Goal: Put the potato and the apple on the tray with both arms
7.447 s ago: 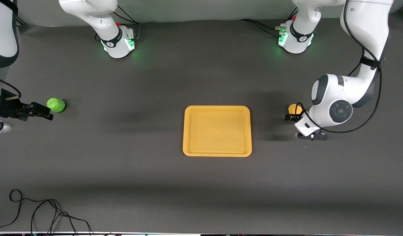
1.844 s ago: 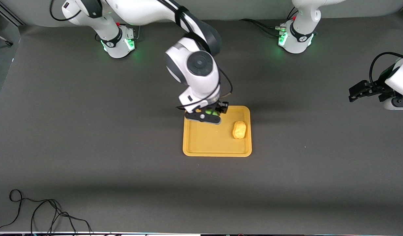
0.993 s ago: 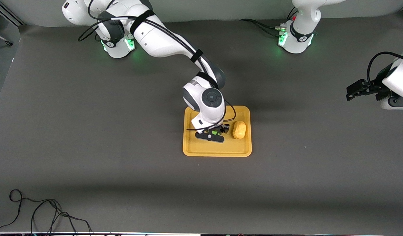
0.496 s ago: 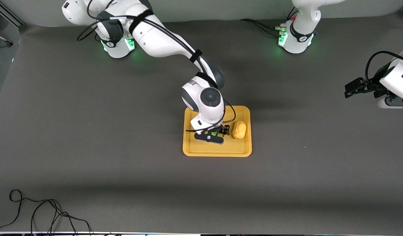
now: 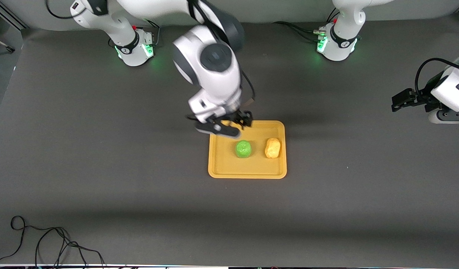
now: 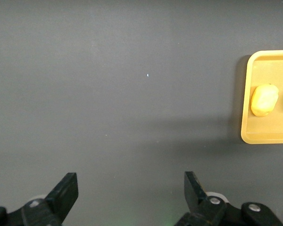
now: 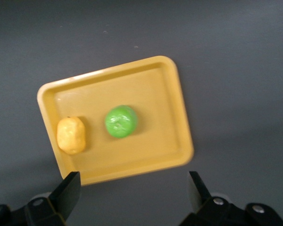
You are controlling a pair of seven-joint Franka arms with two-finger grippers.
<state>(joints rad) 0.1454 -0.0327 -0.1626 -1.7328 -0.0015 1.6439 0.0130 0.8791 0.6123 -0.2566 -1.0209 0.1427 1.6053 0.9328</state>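
two pieces of produce lie on the tray [image 5: 247,172], which sits just right of centre in the front frame on the dark bench [image 5: 102,168]. the apple [image 5: 243,148] rests near the tray's middle, and the potato [image 5: 272,148] lies just beside it, toward the left arm's end, the two apart. the right claw [image 5: 235,121] hangs above the tray's upper-left corner in the front frame, fingers spread and empty. the left claw [image 5: 397,101] hovers over bare bench at the right edge of that frame, spread wide and holding nothing.
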